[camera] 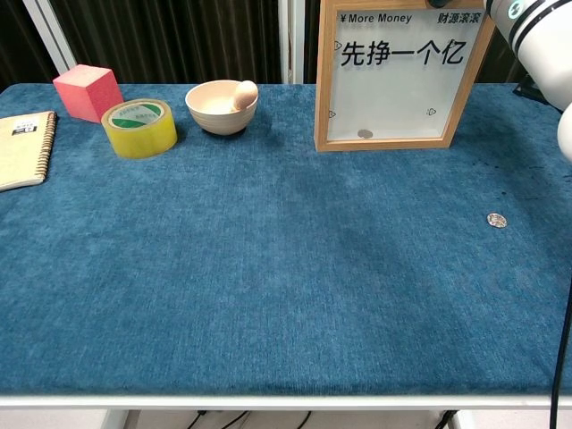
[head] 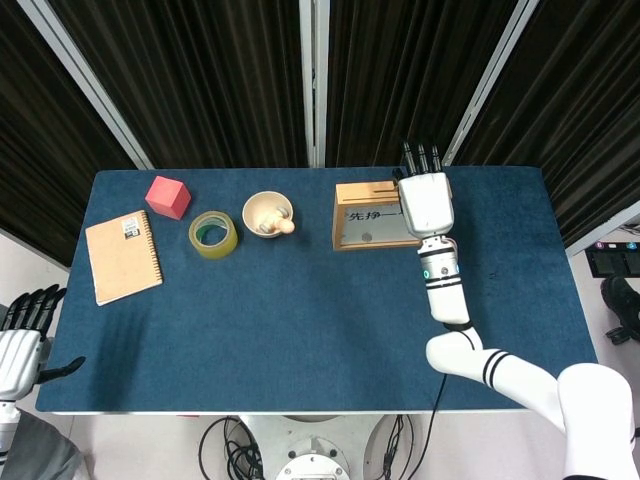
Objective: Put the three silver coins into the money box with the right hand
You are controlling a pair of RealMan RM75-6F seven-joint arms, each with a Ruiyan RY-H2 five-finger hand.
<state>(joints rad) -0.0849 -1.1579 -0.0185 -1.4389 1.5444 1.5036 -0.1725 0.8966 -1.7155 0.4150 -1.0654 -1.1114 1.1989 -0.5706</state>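
Right hand over the money box, one coin on the cloth

The white left hand (head: pixel 18 345) idles off the table's edge, fingers apart, holding nothing. The wooden-framed glass-fronted money box (camera: pixel 398 76) shows one small silver coin (camera: pixel 365 134) inside. The white right hand (head: pixel 425 200) hovers over its top; its grasp is hidden. Another silver coin (camera: pixel 496 220) lies near, needing a fine pinch.

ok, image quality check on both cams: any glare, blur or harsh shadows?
Head view: even lighting, sharp, only a soft shadow by the left hand. Chest view: sharp, money box text legible with no glare on its pane, coin on the table resolved clearly.
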